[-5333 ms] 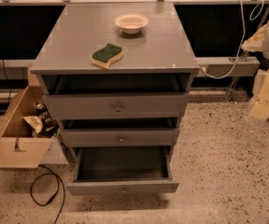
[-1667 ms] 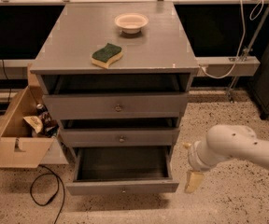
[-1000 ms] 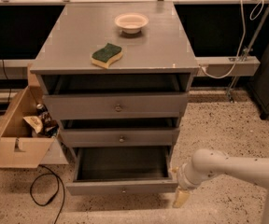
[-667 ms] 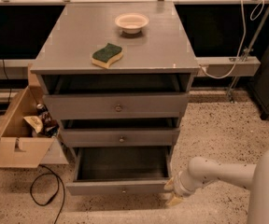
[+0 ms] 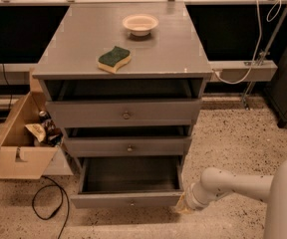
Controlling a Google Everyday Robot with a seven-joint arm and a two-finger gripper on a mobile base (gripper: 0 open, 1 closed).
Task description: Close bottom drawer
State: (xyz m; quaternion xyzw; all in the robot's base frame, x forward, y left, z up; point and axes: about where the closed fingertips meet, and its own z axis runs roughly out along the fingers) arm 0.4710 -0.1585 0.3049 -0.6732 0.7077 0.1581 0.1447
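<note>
Cream-tipped gripper (image 5: 183, 206): low near the speckled floor (image 5: 243, 133), just beside the right front corner of the grey wooden bottom drawer (image 5: 108, 201); contact with the panel cannot be confirmed.
Gripper state: shut.
White robot arm (image 5: 233, 183): reaches in from the lower right, roughly level with the drawer front.
Bottom drawer position: lowest of three in the grey wooden chest (image 5: 83, 49), pulled well out, dark interior exposed, small round knob (image 5: 131, 202) at the centre of its shallow front panel.
Middle drawer (image 5: 158, 146) and top drawer (image 5: 83, 113): set further in than the bottom drawer; not part of the task.
Chest top load: green-and-yellow sponge (image 5: 114, 59) and small cream bowl (image 5: 140, 24).
Left of chest: open cardboard box (image 5: 19, 156) and black cable (image 5: 46, 208) on the floor.
Step in hand: judged as the approach, with the push not yet made.
Next move: bring the gripper across the front panel toward the knob, then press straight back until the panel meets the frame. A push at the corner alone may skew the drawer.
</note>
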